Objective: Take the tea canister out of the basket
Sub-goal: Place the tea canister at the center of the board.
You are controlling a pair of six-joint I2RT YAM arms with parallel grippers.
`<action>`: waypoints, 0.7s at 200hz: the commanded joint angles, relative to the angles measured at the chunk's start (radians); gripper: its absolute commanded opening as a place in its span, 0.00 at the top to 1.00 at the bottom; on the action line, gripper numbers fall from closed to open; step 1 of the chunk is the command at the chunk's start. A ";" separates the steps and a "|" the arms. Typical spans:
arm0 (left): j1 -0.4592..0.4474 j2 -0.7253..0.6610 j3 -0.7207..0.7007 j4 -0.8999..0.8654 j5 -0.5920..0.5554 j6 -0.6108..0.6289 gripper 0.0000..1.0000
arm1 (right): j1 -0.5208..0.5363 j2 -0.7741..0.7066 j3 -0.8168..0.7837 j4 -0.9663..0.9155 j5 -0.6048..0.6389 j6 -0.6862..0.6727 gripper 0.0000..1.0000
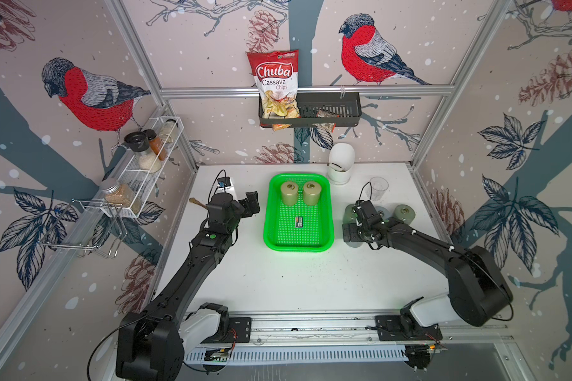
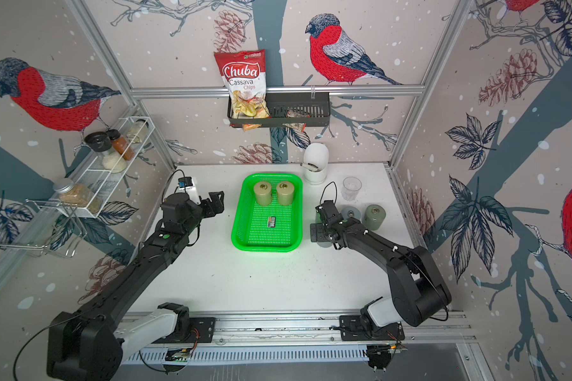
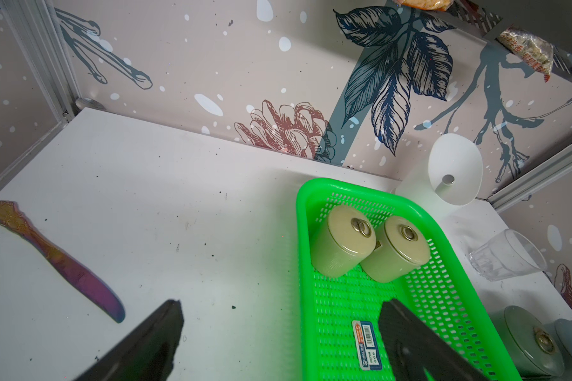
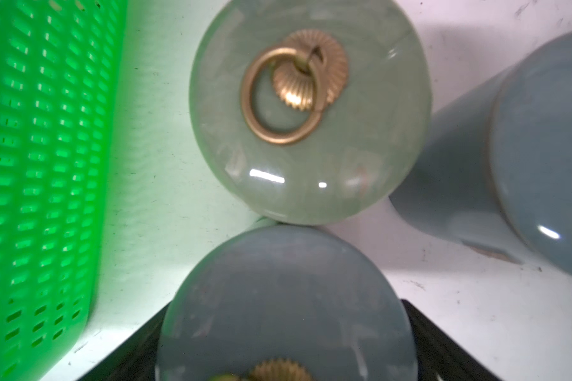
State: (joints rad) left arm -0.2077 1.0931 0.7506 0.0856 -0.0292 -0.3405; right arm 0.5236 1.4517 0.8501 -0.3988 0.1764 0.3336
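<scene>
Only the right wrist view shows what the arm hides in both top views: a blue-grey canister (image 4: 288,270) sits between the jaws of the right gripper (image 4: 286,305). The jaws stand wide on either side of it, and whether they press it cannot be told. Just ahead of that gripper stands a pale green canister (image 4: 311,115) with a brass ring, while the basket (image 4: 40,165) lies beside it, toward the left arm. The left gripper (image 3: 281,306) is spread wide, both fingers over the tabletop (image 3: 179,198), beside the basket. Ahead of it, at the basket's far end, two tan tea canisters (image 3: 342,240) stand side by side. The left wrist view alone shows the whole iridescent knife (image 3: 63,264), on that gripper's side away from the basket. An olive-grey canister (image 1: 404,214) beyond the right gripper shows in both top views, not in the right wrist view.
</scene>
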 commanded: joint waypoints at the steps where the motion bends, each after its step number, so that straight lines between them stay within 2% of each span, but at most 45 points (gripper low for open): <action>1: -0.005 -0.005 0.006 0.004 0.001 -0.004 0.03 | 0.003 -0.021 0.021 -0.047 0.010 -0.016 0.00; 85: -0.005 -0.010 0.007 0.013 0.010 -0.010 0.03 | 0.031 -0.146 0.157 -0.164 0.047 -0.022 0.00; 116: -0.006 -0.012 0.007 0.016 0.014 -0.015 0.03 | 0.076 -0.151 0.211 -0.096 0.044 -0.043 0.00; 140: -0.006 -0.011 0.007 0.026 0.023 -0.022 0.03 | 0.109 -0.101 0.278 -0.010 0.028 -0.076 0.00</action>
State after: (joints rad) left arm -0.2127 1.0847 0.7506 0.0868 -0.0227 -0.3447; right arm 0.6098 1.3144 1.0733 -0.5098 0.2085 0.3035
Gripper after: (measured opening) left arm 0.968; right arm 0.997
